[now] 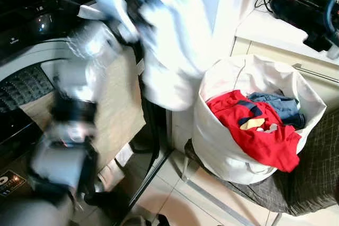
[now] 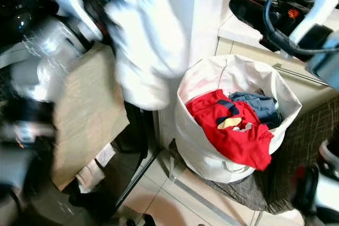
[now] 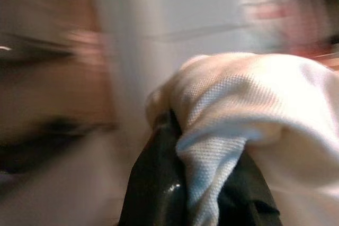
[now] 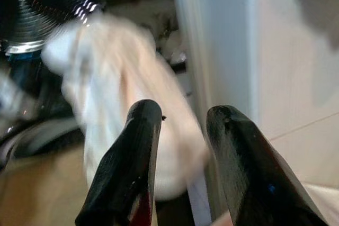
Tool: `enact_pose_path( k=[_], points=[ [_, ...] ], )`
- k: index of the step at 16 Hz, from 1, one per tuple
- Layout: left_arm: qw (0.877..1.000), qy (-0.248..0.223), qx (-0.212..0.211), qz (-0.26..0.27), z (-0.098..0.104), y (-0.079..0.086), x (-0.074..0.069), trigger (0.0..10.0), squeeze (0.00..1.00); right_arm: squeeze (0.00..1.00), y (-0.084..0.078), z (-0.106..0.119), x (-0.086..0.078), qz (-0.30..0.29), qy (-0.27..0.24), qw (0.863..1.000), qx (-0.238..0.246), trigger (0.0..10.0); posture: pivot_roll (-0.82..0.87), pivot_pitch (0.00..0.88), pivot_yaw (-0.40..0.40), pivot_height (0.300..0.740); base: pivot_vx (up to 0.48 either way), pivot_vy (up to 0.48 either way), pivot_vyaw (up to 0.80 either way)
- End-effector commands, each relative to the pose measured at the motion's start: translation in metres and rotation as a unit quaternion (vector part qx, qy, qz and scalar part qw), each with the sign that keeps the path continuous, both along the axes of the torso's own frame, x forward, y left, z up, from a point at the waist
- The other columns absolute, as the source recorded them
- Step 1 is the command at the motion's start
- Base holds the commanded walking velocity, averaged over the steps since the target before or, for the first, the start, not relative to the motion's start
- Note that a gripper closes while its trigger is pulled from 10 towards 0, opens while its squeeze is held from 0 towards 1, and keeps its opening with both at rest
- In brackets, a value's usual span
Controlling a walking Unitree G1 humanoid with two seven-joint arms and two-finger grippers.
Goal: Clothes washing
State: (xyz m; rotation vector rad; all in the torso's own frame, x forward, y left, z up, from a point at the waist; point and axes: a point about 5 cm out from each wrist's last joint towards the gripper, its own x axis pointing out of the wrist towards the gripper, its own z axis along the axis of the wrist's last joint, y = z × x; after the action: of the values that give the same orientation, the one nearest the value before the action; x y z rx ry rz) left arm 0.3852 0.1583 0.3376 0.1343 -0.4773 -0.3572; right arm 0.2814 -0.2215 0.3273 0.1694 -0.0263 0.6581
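Left eye view: my left gripper holds a white garment aloft, the cloth hanging in a blurred fold between the washing machine on my left and the laundry bag on my right. In the left wrist view the weave of that garment bunches between my two black fingers, which are clamped on it. My right gripper is raised level with the hanging cloth, its fingers parted with nothing between them.

The white laundry bag stands upright on a dark checked chair beside a pale cabinet. Inside it lie a red garment, draped over the rim, and a blue denim piece behind it.

By my reckoning the wash is only partly loaded: one item is lifted clear of the bag but not yet in the drum, and at least two pieces wait in the bag. I cannot make out whether anything lies in the machine, and starting the wash is yet to come.
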Motion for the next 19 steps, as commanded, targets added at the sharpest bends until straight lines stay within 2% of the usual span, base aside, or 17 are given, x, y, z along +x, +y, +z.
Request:
enact_pose_path(
  k=[1, 2, 3, 4, 5, 6, 7, 8, 9, 10, 11, 12, 13, 14, 16, 17, 19],
  points=[
    [0.987, -0.082, 0.028, 0.133, 0.038, 0.029, -0.003, 0.0, 0.0, 0.0, 0.006, -0.004, -0.003, 0.017, 0.0, 1.0, -0.019, 10.0, -0.09, 0.0, 0.062, 0.74, 0.0, 0.0, 0.0],
    [0.952, -0.148, 0.089, 0.254, 0.067, 0.053, -0.007, 0.0, 0.0, 0.0, 0.016, -0.017, -0.001, 0.024, 0.012, 0.999, -0.035, 10.0, -0.09, 0.0, 0.065, 0.74, 0.0, 0.0, 0.0],
    [0.924, -0.177, 0.129, 0.313, 0.078, 0.062, -0.009, 0.0, 0.0, 0.0, 0.027, -0.025, 0.0, 0.036, 0.02, 0.998, -0.044, 10.0, -0.09, 0.0, 0.068, 0.74, 0.0, 0.0, 0.0],
    [0.915, -0.179, 0.143, 0.331, 0.079, 0.064, -0.009, 0.0, 0.0, 0.0, 0.031, -0.028, 0.0, 0.042, 0.022, 0.998, -0.046, 10.0, -0.09, 0.0, 0.068, 0.74, 0.0, 0.0, 0.0],
    [0.897, -0.172, 0.182, 0.363, 0.07, 0.066, -0.003, 0.0, 0.0, 0.0, 0.042, -0.035, -0.001, 0.056, 0.028, 0.997, -0.054, 10.0, -0.09, 0.0, 0.077, 0.74, 0.0, 0.0, 0.0],
    [0.893, -0.17, 0.192, 0.37, 0.067, 0.067, -0.002, 0.0, 0.0, 0.0, 0.045, -0.037, -0.001, 0.059, 0.03, 0.996, -0.056, 10.0, -0.1, 0.0, 0.078, 0.74, 0.0, 0.0, 0.0],
    [0.873, -0.137, 0.23, 0.407, 0.043, 0.072, 0.008, 0.0, 0.0, 0.0, 0.057, -0.049, -0.003, 0.072, 0.039, 0.994, -0.07, 10.0, -0.1, 0.0, 0.079, 0.74, 0.0, 0.0, 0.0],
    [0.875, -0.084, 0.237, 0.414, 0.02, 0.076, 0.016, 0.0, 0.0, 0.0, 0.062, -0.056, -0.003, 0.075, 0.044, 0.994, -0.073, 10.0, -0.1, 0.0, 0.077, 0.74, 0.0, 0.0, 0.0],
    [0.897, 0.035, 0.196, 0.396, -0.028, 0.081, 0.027, 6.9, 0.0, 0.0, 0.069, -0.064, -0.003, 0.075, 0.053, 0.993, -0.068, 10.0, -0.09, 0.0, 0.072, 0.74, 0.0, 0.0, 0.0],
    [0.903, 0.104, 0.169, 0.382, -0.058, 0.082, 0.029, 10.0, 0.0, 0.0, 0.073, -0.067, -0.002, 0.071, 0.057, 0.994, -0.063, 10.0, -0.09, 0.0, 0.072, 0.74, 0.0, 0.0, 0.0],
    [0.895, 0.184, 0.158, 0.375, -0.096, 0.083, 0.027, 10.0, 0.0, 0.0, 0.079, -0.072, -0.001, 0.066, 0.066, 0.994, -0.056, 10.0, -0.1, 0.0, 0.07, 0.74, 0.0, 0.0, 0.0],
    [0.872, 0.269, 0.138, 0.385, -0.137, 0.088, 0.019, 10.0, 0.0, 0.0, 0.089, -0.08, -0.006, 0.075, 0.078, 0.992, -0.057, 10.0, -0.11, 0.0, 0.074, 0.74, 0.0, 0.0, 0.0],
    [0.869, 0.279, 0.133, 0.386, -0.141, 0.088, 0.018, 10.0, 0.0, 0.0, 0.09, -0.081, -0.007, 0.079, 0.078, 0.992, -0.058, 10.0, -0.11, 0.0, 0.074, 0.74, 0.0, 0.0, 0.0],
    [0.859, 0.296, 0.135, 0.395, -0.15, 0.091, 0.015, 10.0, 0.0, 0.0, 0.093, -0.081, -0.011, 0.089, 0.079, 0.991, -0.061, 10.0, -0.12, 0.0, 0.079, 0.74, 0.0, 0.0, 0.0],
    [0.855, 0.324, 0.08, 0.398, -0.15, 0.094, 0.014, 10.0, 0.0, 0.0, 0.093, -0.08, -0.015, 0.093, 0.078, 0.991, -0.063, 10.0, -0.12, 0.0, 0.08, 0.74, 0.0, 0.0, 0.0],
    [0.858, 0.324, 0.063, 0.395, -0.146, 0.095, 0.015, 10.0, 1.0, 0.0, 0.092, -0.08, -0.015, 0.093, 0.078, 0.991, -0.062, 10.0, -0.12, 0.0, 0.078, 0.74, 0.0, 0.0, 0.0],
    [0.87, 0.304, -0.002, 0.389, -0.127, 0.098, 0.019, 10.0, 1.0, 0.0, 0.092, -0.08, -0.015, 0.088, 0.079, 0.991, -0.062, 10.0, -0.11, 0.0, 0.073, 0.74, 0.0, 0.0, 0.0]
  ],
)
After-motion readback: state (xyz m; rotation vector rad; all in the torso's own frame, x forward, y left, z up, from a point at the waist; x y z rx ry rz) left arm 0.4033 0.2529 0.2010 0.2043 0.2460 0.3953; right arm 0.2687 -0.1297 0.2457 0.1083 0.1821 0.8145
